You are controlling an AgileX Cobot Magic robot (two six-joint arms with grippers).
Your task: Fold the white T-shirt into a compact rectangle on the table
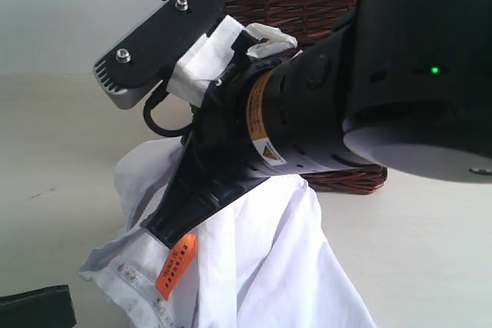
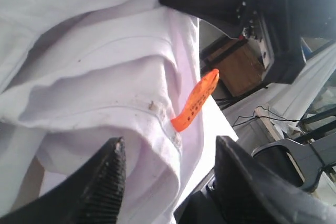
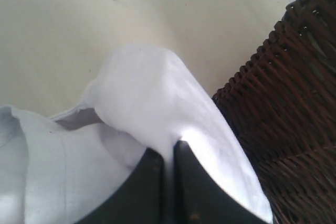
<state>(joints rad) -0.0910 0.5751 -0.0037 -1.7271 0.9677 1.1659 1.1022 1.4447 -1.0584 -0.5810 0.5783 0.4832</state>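
Observation:
The white T-shirt (image 1: 261,266) hangs bunched over the table (image 1: 46,151), lifted near its collar, where an orange tag (image 1: 175,265) dangles. My right gripper (image 1: 165,228) reaches down from the right and is shut on a raised fold of the shirt (image 3: 147,87); in the right wrist view the gripper (image 3: 167,148) has cloth pinched between its fingers. In the left wrist view my left gripper (image 2: 169,140) stands open just under the collar edge (image 2: 105,77), next to the tag (image 2: 197,100). A fold of cloth lies just beyond the tips of its spread fingers.
A dark wicker basket (image 1: 307,5) with white lace trim stands at the back, close behind the right arm, and fills one side of the right wrist view (image 3: 294,103). A black part (image 1: 34,309) shows at the exterior view's bottom-left corner. Bare table (image 3: 79,24) lies beyond the shirt.

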